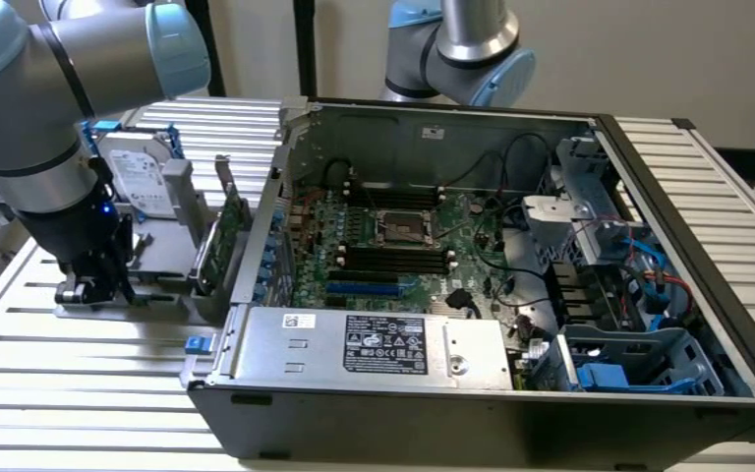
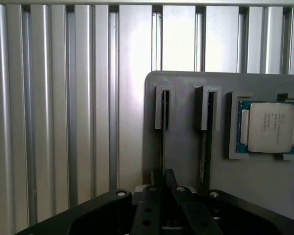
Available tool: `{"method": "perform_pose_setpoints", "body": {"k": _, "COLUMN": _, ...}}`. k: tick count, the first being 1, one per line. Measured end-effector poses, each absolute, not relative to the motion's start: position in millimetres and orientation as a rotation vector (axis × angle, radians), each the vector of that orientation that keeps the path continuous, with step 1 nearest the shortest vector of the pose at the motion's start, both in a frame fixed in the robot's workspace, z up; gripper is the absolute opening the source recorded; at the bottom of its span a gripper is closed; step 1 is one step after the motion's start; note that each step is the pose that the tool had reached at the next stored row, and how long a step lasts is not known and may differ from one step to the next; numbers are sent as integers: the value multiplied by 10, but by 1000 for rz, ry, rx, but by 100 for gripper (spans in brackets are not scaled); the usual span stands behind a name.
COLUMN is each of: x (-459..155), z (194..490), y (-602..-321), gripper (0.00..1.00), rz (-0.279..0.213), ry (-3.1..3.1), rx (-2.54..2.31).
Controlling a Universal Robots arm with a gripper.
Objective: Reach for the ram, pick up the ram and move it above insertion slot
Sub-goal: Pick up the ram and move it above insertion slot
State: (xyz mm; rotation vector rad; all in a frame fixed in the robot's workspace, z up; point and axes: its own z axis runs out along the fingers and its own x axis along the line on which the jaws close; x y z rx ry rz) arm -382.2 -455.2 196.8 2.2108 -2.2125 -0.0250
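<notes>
The open black computer case [image 1: 483, 413] lies to the exterior view's right of the claw [image 2: 163, 175], and its power-supply label [image 1: 384, 346] is too small to read. The grey arm [image 1: 50, 128] bends steeply down over a grey plastic holder [image 2: 186, 147] on the ribbed metal table [image 2: 49, 122]. The claw's fingers pinch narrowly on the thin edge of the ram [image 2: 163, 147], which stands upright in the holder's slot.

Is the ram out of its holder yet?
No, in: the ram stands on edge in the gray holder, with the end effector around it.
</notes>
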Motion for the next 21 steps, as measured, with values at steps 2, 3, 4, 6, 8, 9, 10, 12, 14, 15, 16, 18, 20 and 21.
{"method": "perform_pose_setpoints", "body": {"k": 2, "x": -3822, "z": 1968, "y": -4552, "gripper": 13, "rz": -25, "ry": -2213, "rx": 2211}}
{"method": "perform_pose_setpoints", "body": {"k": 3, "x": -3822, "z": 1968, "y": -4552, "gripper": 13, "rz": -25, "ry": -2213, "rx": 2211}}
{"method": "perform_pose_setpoints", "body": {"k": 4, "x": -3822, "z": 1968, "y": -4552, "gripper": 13, "rz": -25, "ry": -2213, "rx": 2211}}
{"method": "perform_pose_setpoints", "body": {"k": 6, "x": -3822, "z": 1968, "y": -4552, "gripper": 13, "rz": -25, "ry": -2214, "rx": 2210}}
{"method": "perform_pose_setpoints", "body": {"k": 8, "x": -3822, "z": 1968, "y": -4552, "gripper": 13, "rz": -26, "ry": -2219, "rx": 2206}}
{"method": "perform_pose_setpoints", "body": {"k": 9, "x": -3822, "z": 1968, "y": -4552, "gripper": 13, "rz": -26, "ry": -2222, "rx": 2202}}
{"method": "perform_pose_setpoints", "body": {"k": 10, "x": -3822, "z": 1967, "y": -4552, "gripper": 13, "rz": -26, "ry": -2227, "rx": 2198}}
{"method": "perform_pose_setpoints", "body": {"k": 12, "x": -3821, "z": 1967, "y": -4552, "gripper": 13, "rz": -26, "ry": -2238, "rx": 2187}}
{"method": "perform_pose_setpoints", "body": {"k": 14, "x": -3821, "z": 1967, "y": -4552, "gripper": 13, "rz": -26, "ry": -2246, "rx": 2178}}
{"method": "perform_pose_setpoints", "body": {"k": 15, "x": -3821, "z": 1968, "y": -4552, "gripper": 13, "rz": -26, "ry": -2247, "rx": 2177}}
{"method": "perform_pose_setpoints", "body": {"k": 16, "x": -3821, "z": 1968, "y": -4552, "gripper": 13, "rz": -26, "ry": -2247, "rx": 2177}}
{"method": "perform_pose_setpoints", "body": {"k": 18, "x": -3821, "z": 1968, "y": -4552, "gripper": 13, "rz": -26, "ry": -2247, "rx": 2177}}
{"method": "perform_pose_setpoints", "body": {"k": 20, "x": -3822, "z": 1979, "y": -4553, "gripper": 13, "rz": -26, "ry": -2247, "rx": 2177}}
{"method": "perform_pose_setpoints", "body": {"k": 21, "x": -3822, "z": 1987, "y": -4553, "gripper": 13, "rz": -26, "ry": -2247, "rx": 2177}}
